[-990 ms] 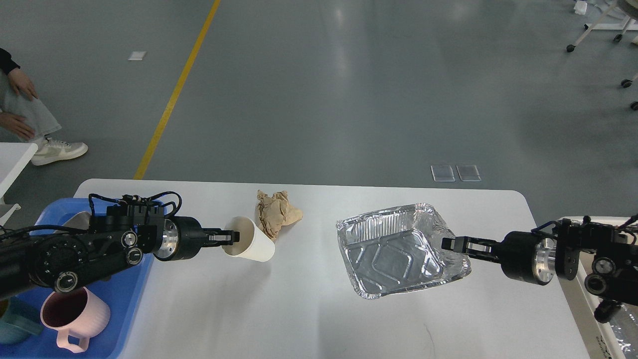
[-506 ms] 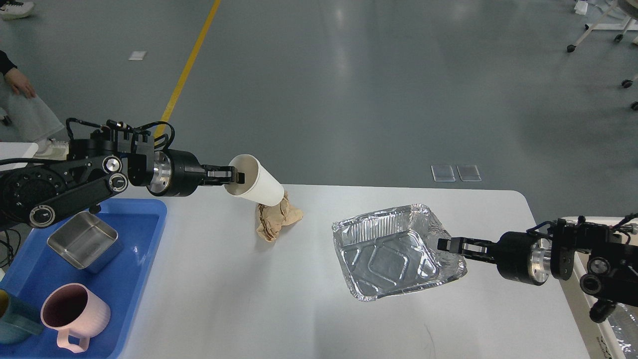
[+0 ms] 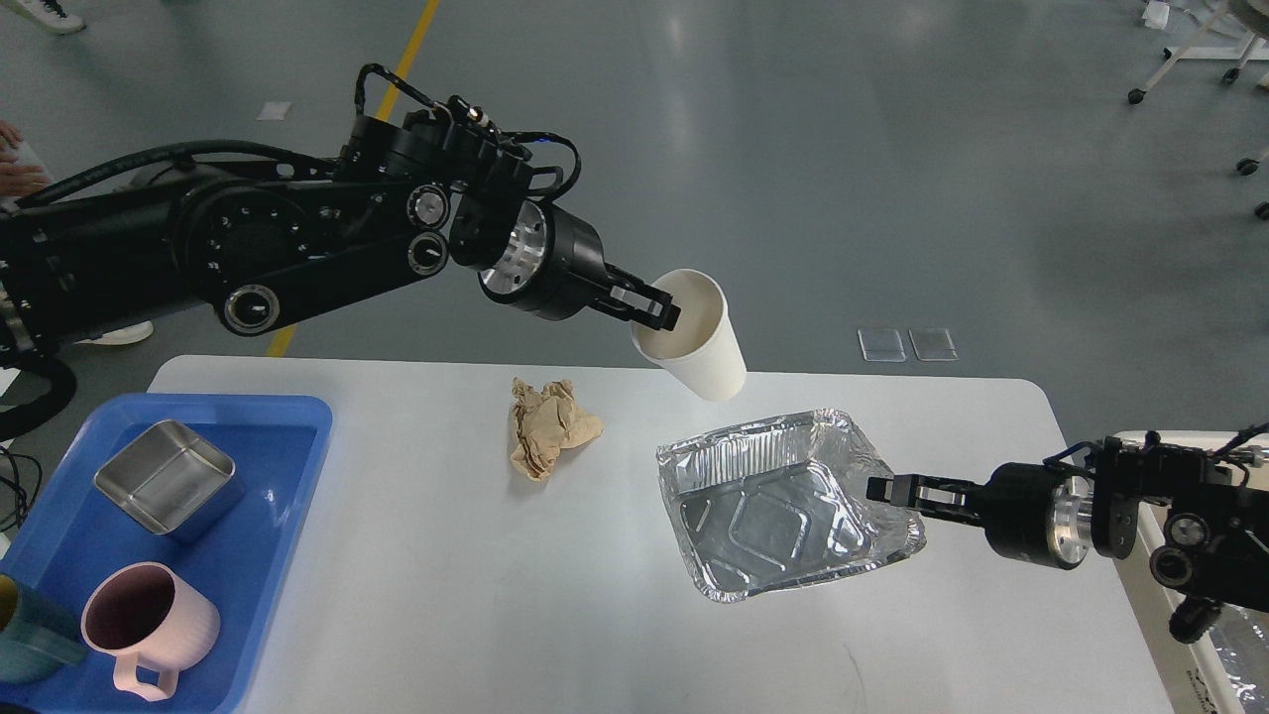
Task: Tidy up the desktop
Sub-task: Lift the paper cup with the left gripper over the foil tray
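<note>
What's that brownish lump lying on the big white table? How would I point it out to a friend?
Start at the white desktop and look toward its far edge, between the blue tray on the left and the foil tray on the right. The crumpled brown paper lies there alone, touching nothing. It is the only soft, wrinkled, tan thing on the table.

We have one view only, taken from our head, facing forward and tilted down. It looks from above onto the white surface (image 3: 446, 595), whose near edge runs out of the bottom of the picture while its far edge crosses mid-height. Beyond it the grey floor (image 3: 843, 149) fills the upper half. Our left arm enters from the left edge, our right arm from the right edge. The view stands at middle range, so the whole width of the surface fits.
</note>
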